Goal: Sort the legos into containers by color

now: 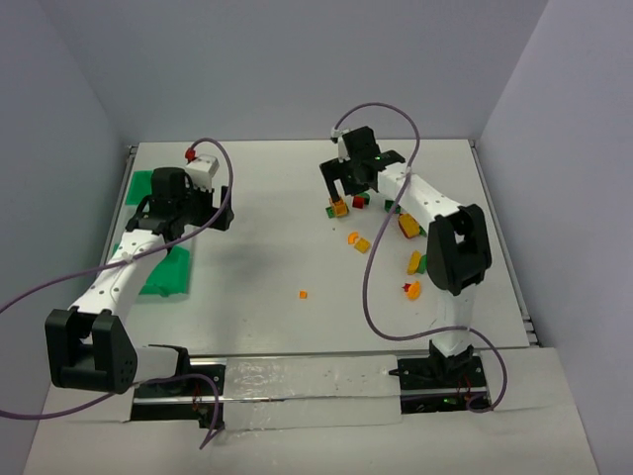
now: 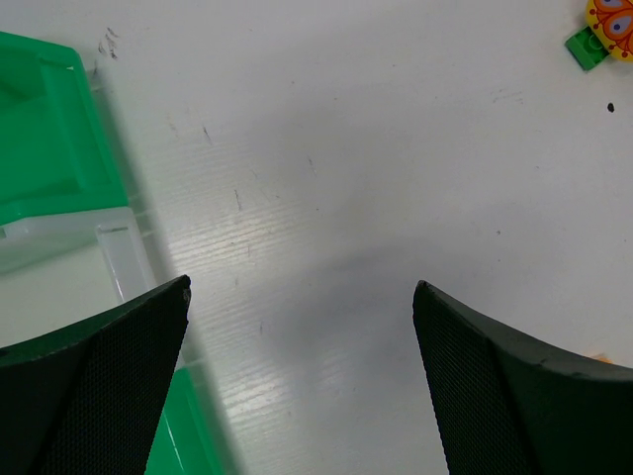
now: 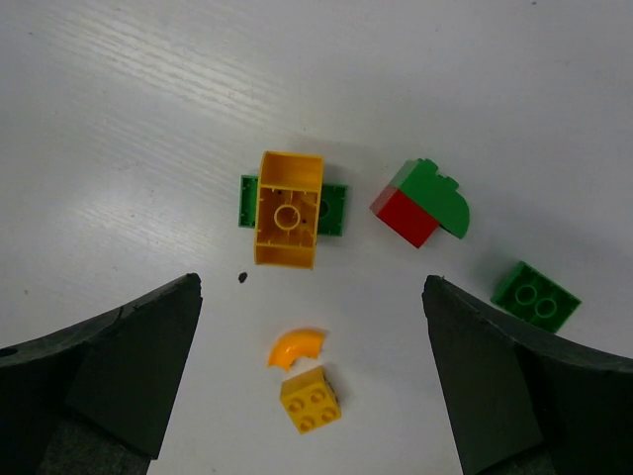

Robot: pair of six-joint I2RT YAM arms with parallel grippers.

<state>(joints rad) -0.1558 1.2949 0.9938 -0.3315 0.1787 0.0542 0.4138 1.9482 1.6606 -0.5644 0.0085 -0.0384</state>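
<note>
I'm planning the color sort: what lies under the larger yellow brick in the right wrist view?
A green piece lies under the larger yellow brick, showing at its left and right sides. Its middle is covered, so whether it is one piece or two cannot be told.

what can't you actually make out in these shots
- Top view: the left arm covers the middle of the containers; contents unseen.
- Left wrist view: patterned brick cut off by the top right corner.
- Right wrist view: green piece mostly under the yellow brick.
</note>
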